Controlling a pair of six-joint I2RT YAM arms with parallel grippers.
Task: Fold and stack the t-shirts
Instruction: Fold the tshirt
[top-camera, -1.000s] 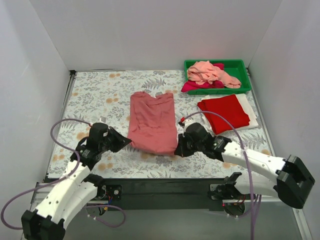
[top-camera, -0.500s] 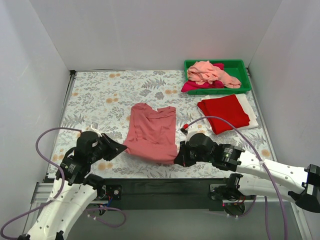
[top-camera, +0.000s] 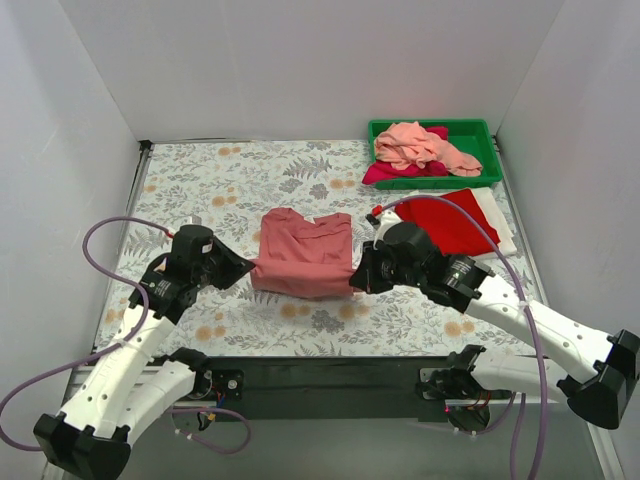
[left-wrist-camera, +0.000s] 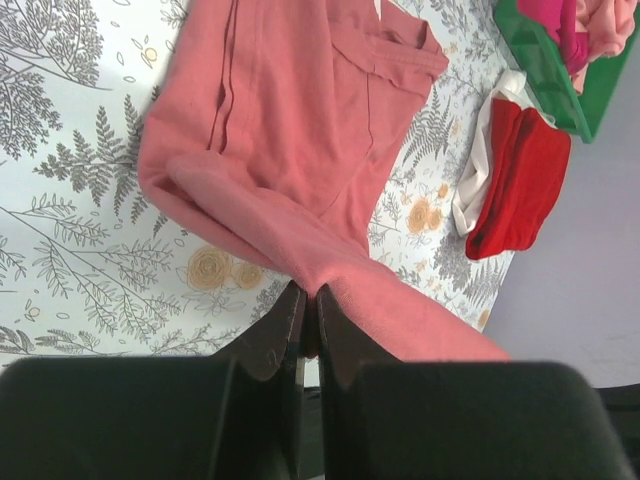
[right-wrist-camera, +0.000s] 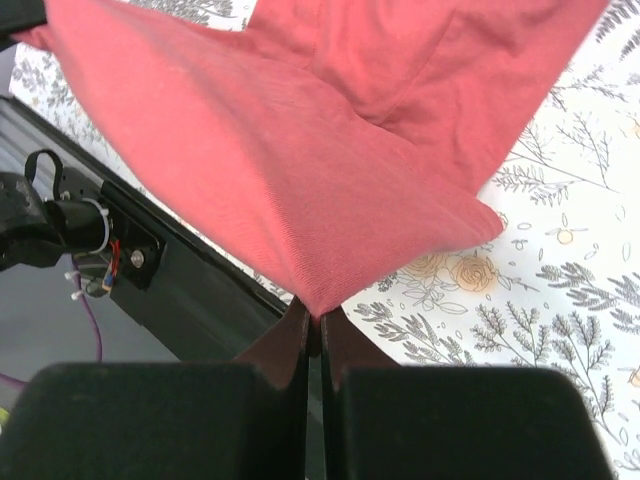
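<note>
The floral-print table (top-camera: 200, 180) is enclosed by white walls (top-camera: 300, 70). Mid-table, the dusty rose t-shirt (top-camera: 300, 255) is held w/ near corners pinched tight by the left hand (top-camera: 247, 268) at its 8 o'clock & the right hand (top-camera: 354, 282) at 4.

A table (top-camera: 200, 190) covered in grey leaf-and-flower print carries a green bin (top-camera: 460, 128) at its far right corner. Just on the near side of the bin lies a white t-shirt (top-camera: 500, 225) with a folded red t-shirt (top-camera: 450, 220) on it. Left of the bin and nearer, a dusty rose t-shirt (top-camera: 305, 250) lies with its near hem raised.
</note>
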